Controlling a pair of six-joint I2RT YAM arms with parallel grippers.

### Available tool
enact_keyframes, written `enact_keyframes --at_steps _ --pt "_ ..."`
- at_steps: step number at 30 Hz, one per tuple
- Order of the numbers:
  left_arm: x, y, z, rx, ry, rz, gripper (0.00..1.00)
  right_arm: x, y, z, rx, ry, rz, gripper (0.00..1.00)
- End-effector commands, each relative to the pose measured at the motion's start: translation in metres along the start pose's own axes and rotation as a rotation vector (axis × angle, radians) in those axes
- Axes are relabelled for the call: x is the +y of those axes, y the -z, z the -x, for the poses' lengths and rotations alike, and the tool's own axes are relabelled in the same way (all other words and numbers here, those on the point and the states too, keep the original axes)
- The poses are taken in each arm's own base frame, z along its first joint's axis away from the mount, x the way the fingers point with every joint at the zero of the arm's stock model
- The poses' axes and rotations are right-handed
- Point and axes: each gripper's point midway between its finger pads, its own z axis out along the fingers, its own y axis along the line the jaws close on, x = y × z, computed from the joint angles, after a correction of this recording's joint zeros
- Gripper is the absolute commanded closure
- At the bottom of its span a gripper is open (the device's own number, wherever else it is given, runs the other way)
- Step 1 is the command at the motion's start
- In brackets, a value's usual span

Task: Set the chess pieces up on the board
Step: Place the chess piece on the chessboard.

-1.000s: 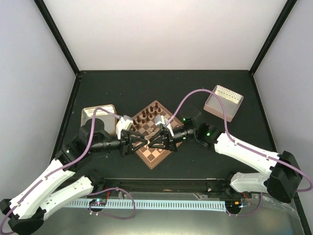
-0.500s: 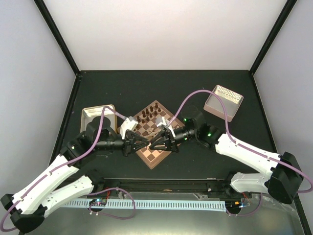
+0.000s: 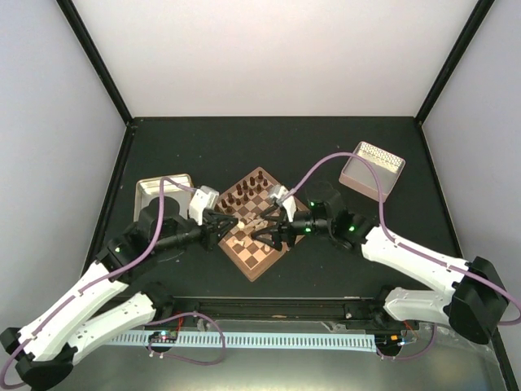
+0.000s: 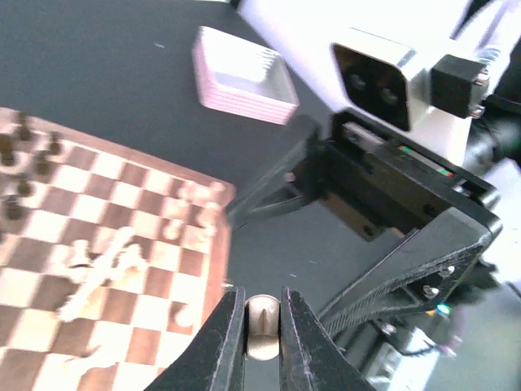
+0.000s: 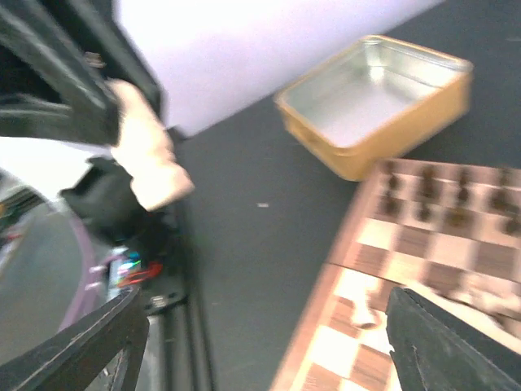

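The board [image 3: 259,254] lies at an angle between my two arms, with dark chess pieces [image 3: 244,192] standing along its far edge. Several pale chess pieces [image 4: 102,262] lie loose on it and a few stand near its rim. My left gripper [image 3: 237,223] hovers over the board's left side, shut on a pale chess piece [image 4: 262,322], which shows as a cream lump [image 5: 148,155] in the right wrist view. My right gripper [image 3: 262,231] faces it from the right with its jaws wide open and nothing between its fingers [image 5: 457,342].
A yellowish metal tray [image 3: 160,194] stands left of the board, empty in the right wrist view [image 5: 383,98]. A pinkish bin [image 3: 372,170] sits at the back right. Dark tabletop surrounds the board, and the grey rail runs along the near edge.
The right gripper has opened wide and let go of the pale piece. The left gripper, shut on that piece, has carried it slightly up and away from the right gripper.
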Motion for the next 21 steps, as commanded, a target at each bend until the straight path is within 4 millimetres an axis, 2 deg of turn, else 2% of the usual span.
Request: enact_keyframes --at_steps 1,6,10,13,17,21 --pt "0.050 0.000 0.004 -0.065 0.009 0.259 0.98 -0.065 0.022 0.004 -0.097 -0.103 -0.362 0.18" --pt "0.058 -0.026 -0.007 -0.005 0.012 0.255 0.99 -0.128 0.060 -0.012 -0.154 -0.247 -0.748 0.18" --pt "0.071 -0.054 -0.032 0.086 0.018 0.297 0.99 -0.162 0.083 -0.033 -0.126 -0.370 -0.924 0.19" --pt "0.071 -0.073 -0.057 0.146 -0.023 0.323 0.99 -0.179 0.097 -0.049 -0.115 -0.448 -1.000 0.19" --pt "0.079 -0.082 -0.082 0.182 -0.056 0.402 0.98 -0.188 0.108 -0.061 -0.134 -0.508 -1.031 0.19" --pt "0.071 -0.091 -0.101 0.192 -0.071 0.378 0.98 -0.193 0.113 -0.065 -0.148 -0.536 -1.042 0.19"
